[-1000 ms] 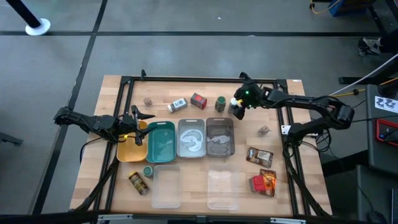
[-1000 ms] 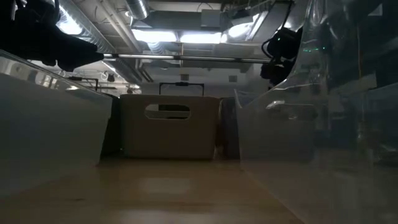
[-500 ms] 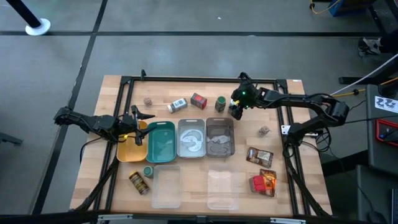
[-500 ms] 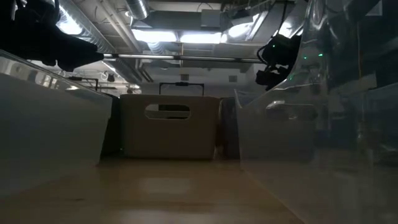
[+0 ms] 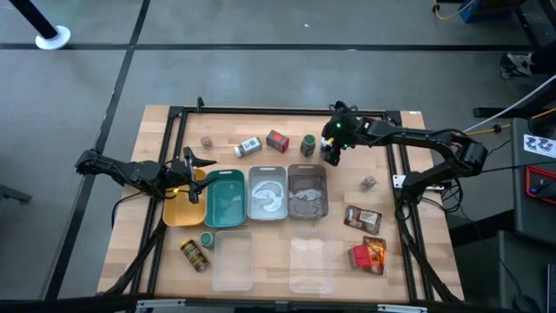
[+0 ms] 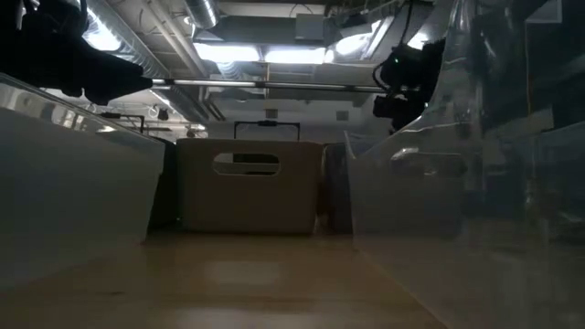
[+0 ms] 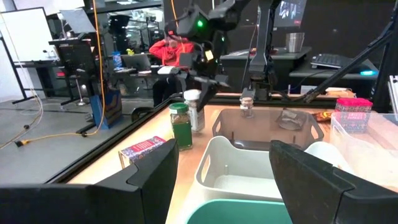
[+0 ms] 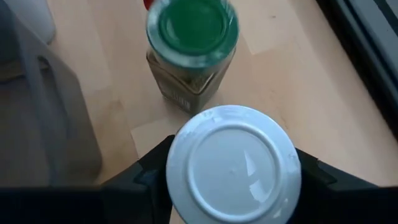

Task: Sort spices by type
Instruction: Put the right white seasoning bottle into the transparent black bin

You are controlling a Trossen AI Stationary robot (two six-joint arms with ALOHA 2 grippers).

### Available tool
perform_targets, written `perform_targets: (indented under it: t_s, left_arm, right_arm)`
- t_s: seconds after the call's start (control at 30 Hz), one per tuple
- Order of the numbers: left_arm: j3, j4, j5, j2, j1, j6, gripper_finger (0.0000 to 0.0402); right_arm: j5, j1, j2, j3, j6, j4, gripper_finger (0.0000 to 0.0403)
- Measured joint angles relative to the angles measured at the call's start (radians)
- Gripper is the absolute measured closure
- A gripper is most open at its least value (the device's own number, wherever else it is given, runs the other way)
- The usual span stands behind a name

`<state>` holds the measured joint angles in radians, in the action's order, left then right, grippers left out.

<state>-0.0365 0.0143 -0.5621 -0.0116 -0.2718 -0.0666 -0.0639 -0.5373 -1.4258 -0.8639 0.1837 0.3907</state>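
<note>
So the right claw [image 8: 227, 180] is sitting at the far side of the bench [image 5: 156, 252], just behind the grey tray [image 5: 307, 193], and its 2 fingers are clamping the white-capped jar [image 8: 233, 165] from both sides, so I'd call that a real grip and not just hovering. In the right wrist view the jar's round white lid is filling the gap between the fingers, with the green-capped jar [image 8: 191, 46] standing just beside it and apart from it. My read is the pick-up step is what's in hand here, and the jar isn't sorted yet. The next move probably calls for a straight lift so it isn't knocking that green neighbour, then a carry toward 1 of the trays, likely the white tray [image 5: 268, 193] or the grey one, though I can't tell which type goes where. The left claw [image 5: 193, 170] is hanging over the yellow tray [image 5: 179, 211], fingers spread and holding nothing, just waiting. There's plenty left: a red box [image 5: 277, 141] and another jar lying near the far edge, pouches [image 5: 362, 218] on the right side, and a brown-capped jar [image 5: 193, 255] near the front.
</note>
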Motion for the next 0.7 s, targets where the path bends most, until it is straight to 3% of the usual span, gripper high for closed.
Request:
perform_targets:
  t_s: [0.23,0.37,0.57,0.7]
  left_arm:
    - [0.0,0.0,0.0,0.0,0.0,0.0,0.0164]
    - [0.0,0.0,0.0,0.0,0.0,0.0,0.0164]
    - [0.0,0.0,0.0,0.0,0.0,0.0,0.0164]
    - [0.0,0.0,0.0,0.0,0.0,0.0,0.0164]
  right_arm:
    - [-0.007,0.001,0.0,-0.209,0.0,0.278,0.0195]
    - [-0.083,0.003,0.0,-0.309,-0.012,0.419,0.0194]
    - [-0.201,0.064,0.002,-0.397,-0.075,0.473,0.0197]
    - [-0.217,0.147,0.002,-0.41,-0.106,0.47,0.0193]
